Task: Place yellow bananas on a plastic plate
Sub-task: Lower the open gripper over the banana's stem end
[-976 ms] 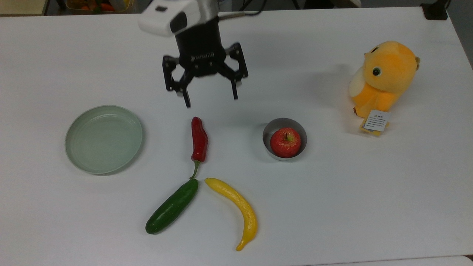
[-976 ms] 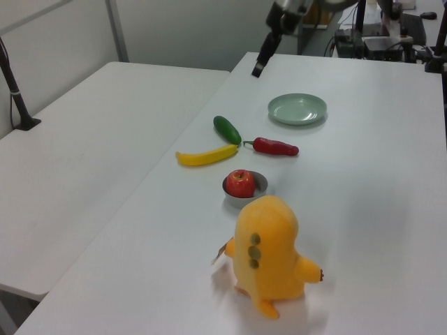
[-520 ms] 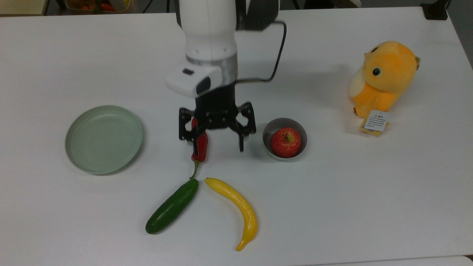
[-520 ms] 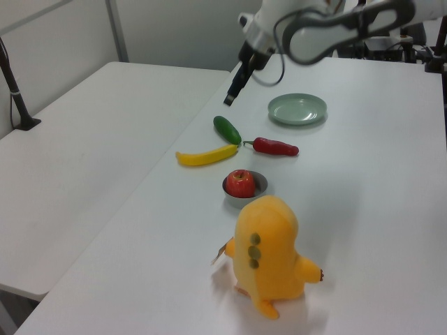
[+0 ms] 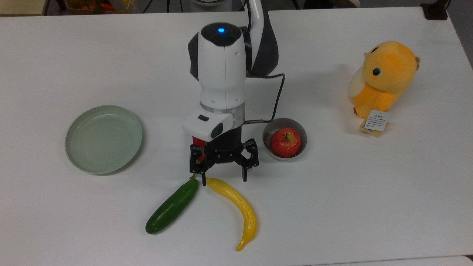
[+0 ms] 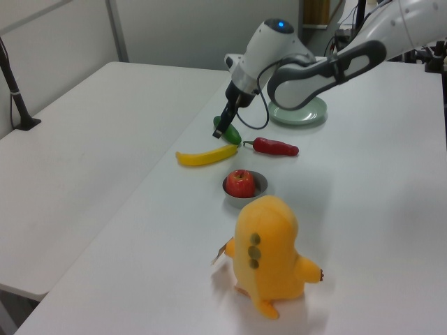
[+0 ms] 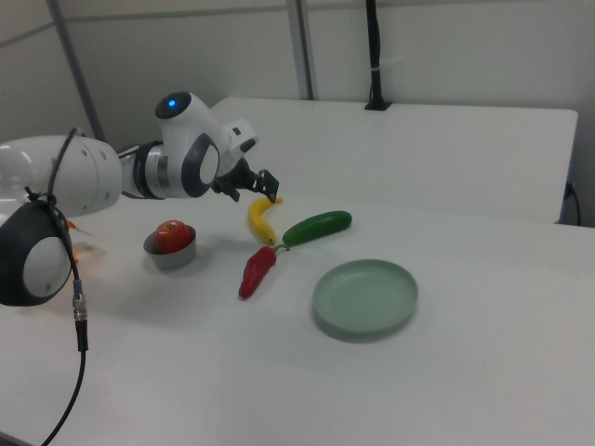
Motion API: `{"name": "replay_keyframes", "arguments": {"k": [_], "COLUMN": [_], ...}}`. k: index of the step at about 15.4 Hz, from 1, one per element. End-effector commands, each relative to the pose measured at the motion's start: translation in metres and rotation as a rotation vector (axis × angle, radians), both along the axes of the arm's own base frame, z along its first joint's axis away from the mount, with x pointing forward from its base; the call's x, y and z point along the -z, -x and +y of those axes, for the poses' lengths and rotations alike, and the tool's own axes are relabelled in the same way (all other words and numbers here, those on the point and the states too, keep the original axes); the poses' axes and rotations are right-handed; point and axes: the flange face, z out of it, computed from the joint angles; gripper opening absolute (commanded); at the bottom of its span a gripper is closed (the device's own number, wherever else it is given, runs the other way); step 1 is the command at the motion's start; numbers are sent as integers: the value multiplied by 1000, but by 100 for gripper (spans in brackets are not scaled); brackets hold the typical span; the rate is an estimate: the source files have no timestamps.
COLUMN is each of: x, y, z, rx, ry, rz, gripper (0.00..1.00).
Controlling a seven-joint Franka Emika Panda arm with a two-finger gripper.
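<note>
I've got the claw [image 5: 223, 180] spread wide and gripping nothing, hanging just above the pointed end of the yellow bananas [image 5: 236, 207] that sits nearest the red chili pepper [image 6: 274, 147]. The bananas lie flat on the white counter [image 5: 369, 207], that same end almost touching the tip of the green cucumber [image 5: 172, 205], with the apple [image 5: 285, 142] in its metal bowl [image 5: 273, 129] a little way off. The plastic plate [image 5: 104, 139] sits bare, well apart from the bananas, beyond the cucumber in the top view.
</note>
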Motion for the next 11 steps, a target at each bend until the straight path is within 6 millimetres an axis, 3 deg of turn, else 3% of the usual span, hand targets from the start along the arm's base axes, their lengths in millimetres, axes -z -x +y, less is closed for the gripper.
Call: {"name": "replay_keyframes", "arguments": {"k": [1,6,11], "x": [25,53,66], "y": [-9,-7,-6], "z": [6,18,25], "rx": [-8,-32,4], "ry": [28,39,21], "rz": [-27,-9,5], "gripper": [100,100,100]}}
